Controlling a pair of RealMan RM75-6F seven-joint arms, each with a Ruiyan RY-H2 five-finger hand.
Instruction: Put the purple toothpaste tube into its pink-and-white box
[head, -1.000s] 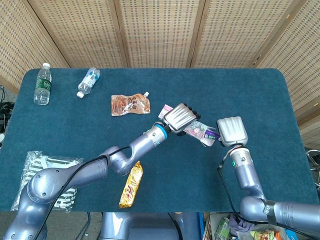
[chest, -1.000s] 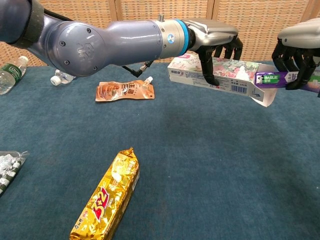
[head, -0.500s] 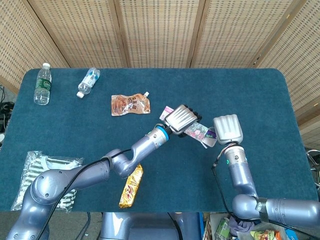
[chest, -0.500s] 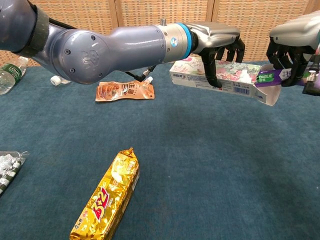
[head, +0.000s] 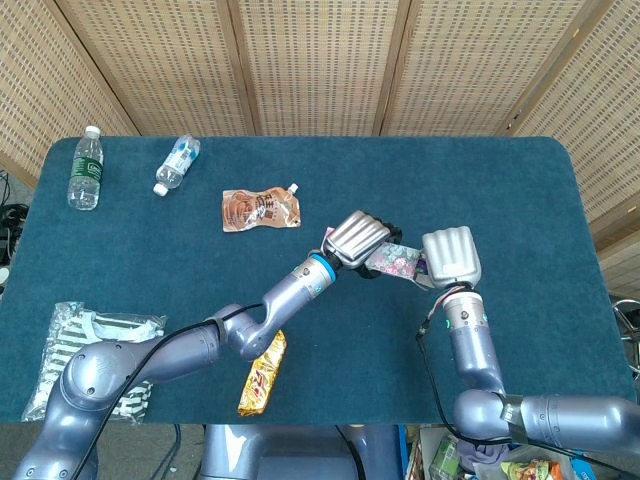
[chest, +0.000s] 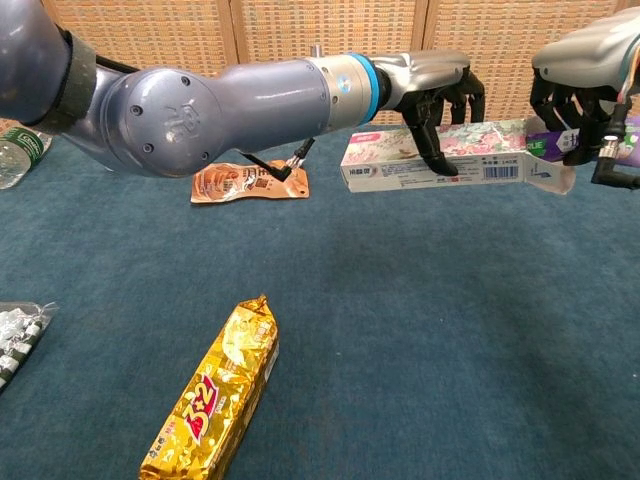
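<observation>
My left hand (chest: 437, 84) grips the pink-and-white box (chest: 440, 160) from above and holds it level above the blue table. The box's open end with its flap (chest: 556, 179) points toward my right hand (chest: 585, 68). That hand holds the purple toothpaste tube (chest: 541, 147), whose front end lies at or just inside the box mouth; most of the tube is hidden by the fingers. From the head view, the left hand (head: 358, 235) covers the box (head: 396, 262), and the right hand (head: 450, 257) sits right against its open end.
A gold snack bar (chest: 215, 395) lies near the table's front. A brown spouted pouch (head: 260, 209) lies left of the hands. Two water bottles (head: 86, 167) (head: 177, 163) rest at the far left, and a striped packet (head: 95, 350) at the front left edge.
The right hand has moved left, bringing the tube up to the box mouth. The left hand has tipped the box from slanted to level.
</observation>
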